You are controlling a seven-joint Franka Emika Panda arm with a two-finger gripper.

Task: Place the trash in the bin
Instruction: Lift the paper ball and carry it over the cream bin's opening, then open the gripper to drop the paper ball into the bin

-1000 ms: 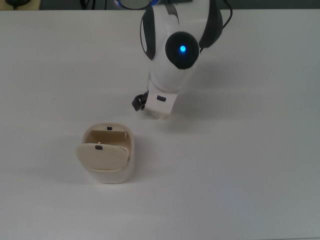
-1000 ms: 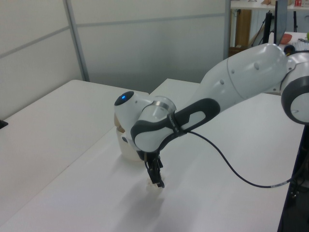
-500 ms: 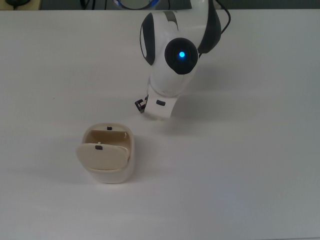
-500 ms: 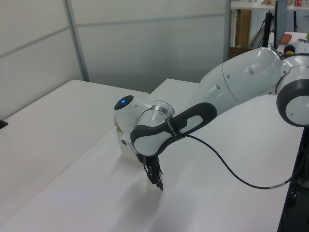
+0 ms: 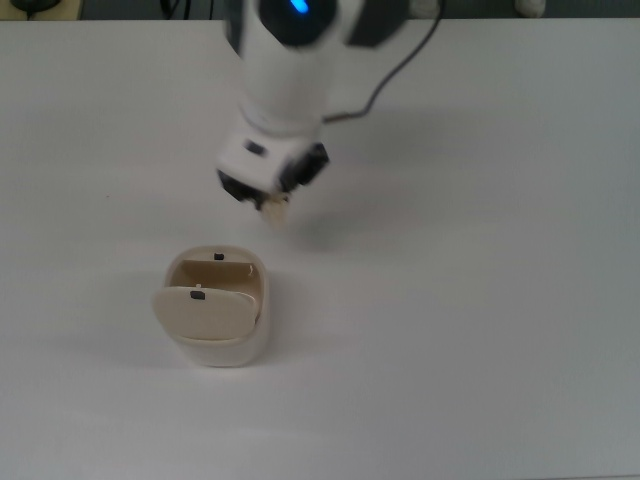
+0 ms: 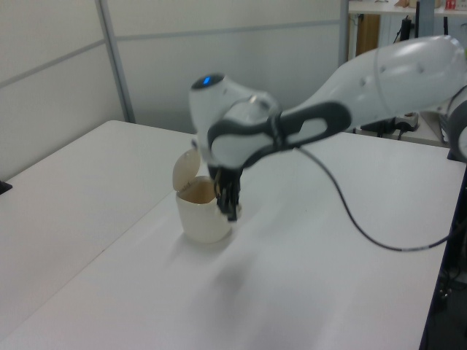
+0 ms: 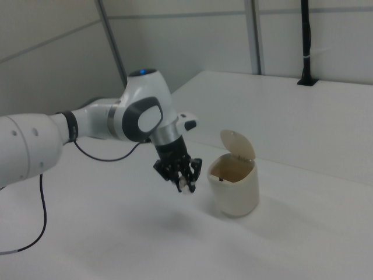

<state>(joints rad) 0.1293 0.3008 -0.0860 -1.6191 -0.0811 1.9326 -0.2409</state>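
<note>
The trash (image 7: 185, 188), a small wrinkly off-white paper wad, sits clenched between the fingers of my gripper (image 7: 183, 181), held up off the white bench (image 7: 303, 239) with its shadow on the surface beneath. In the right view I see it just beside the bin, on the right view's left, at about rim height and not over the opening. In the top view the wad (image 5: 276, 209) pokes out under the gripper (image 5: 272, 200), apart from the bin's rim.

The bin (image 5: 220, 310), a small cream-beige plastic container with a rounded body, stands upright on the bench (image 5: 480, 330), its rounded flap lid (image 7: 238, 144) tipped up and the mouth open. Tiny dark marks show at the rim.

Beyond, the white arm (image 6: 379, 76) with dark joint bands reaches in, a black cable (image 6: 365, 226) looping from it.
</note>
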